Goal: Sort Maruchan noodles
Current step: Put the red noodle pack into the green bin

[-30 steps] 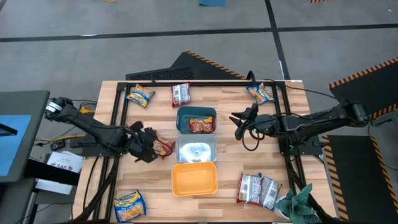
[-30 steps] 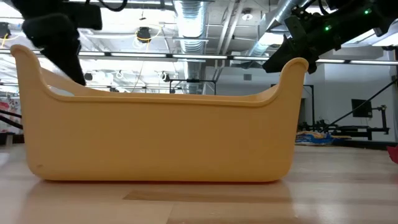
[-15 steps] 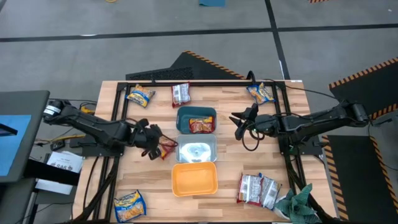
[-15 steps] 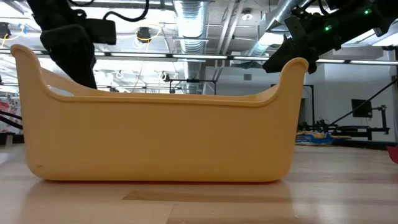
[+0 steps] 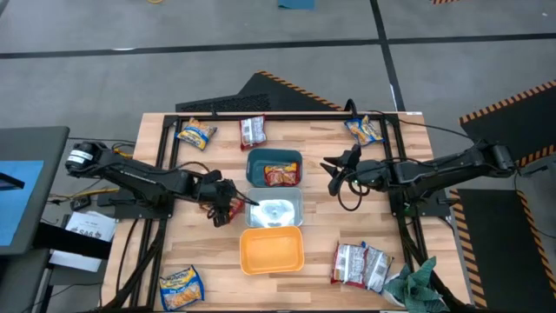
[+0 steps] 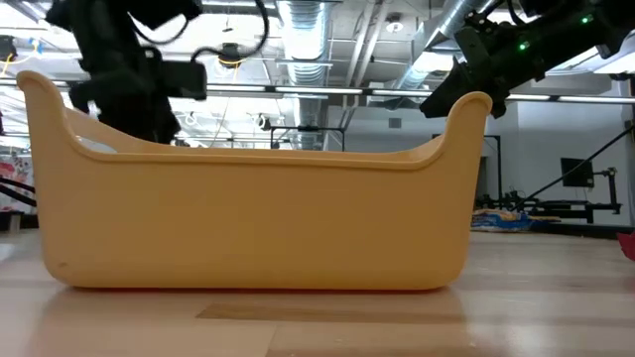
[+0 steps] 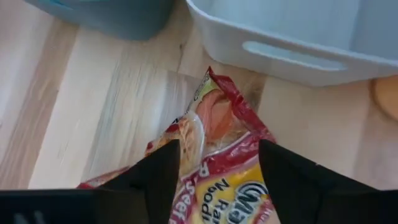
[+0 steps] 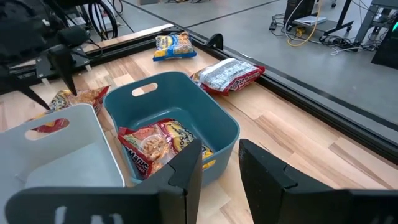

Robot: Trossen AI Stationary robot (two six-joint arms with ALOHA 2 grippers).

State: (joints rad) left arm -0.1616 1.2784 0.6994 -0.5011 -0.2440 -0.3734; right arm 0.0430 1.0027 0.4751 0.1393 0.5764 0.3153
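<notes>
Left claw (image 5: 233, 209) spread wide around a red packet (image 7: 214, 158) lying flat on the table (image 5: 204, 252), centre-left of the high view, crinkled end toward the white bin (image 7: 292, 37) just beside it. Blue-and-yellow packet lower left. Right claw (image 5: 332, 176) hovers half-open, holding nothing.

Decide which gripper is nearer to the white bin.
Left. The left gripper is right beside the white bin, over a red noodle packet lying on the table at the bin's side. The right gripper hovers farther off, past the teal bin.
</notes>
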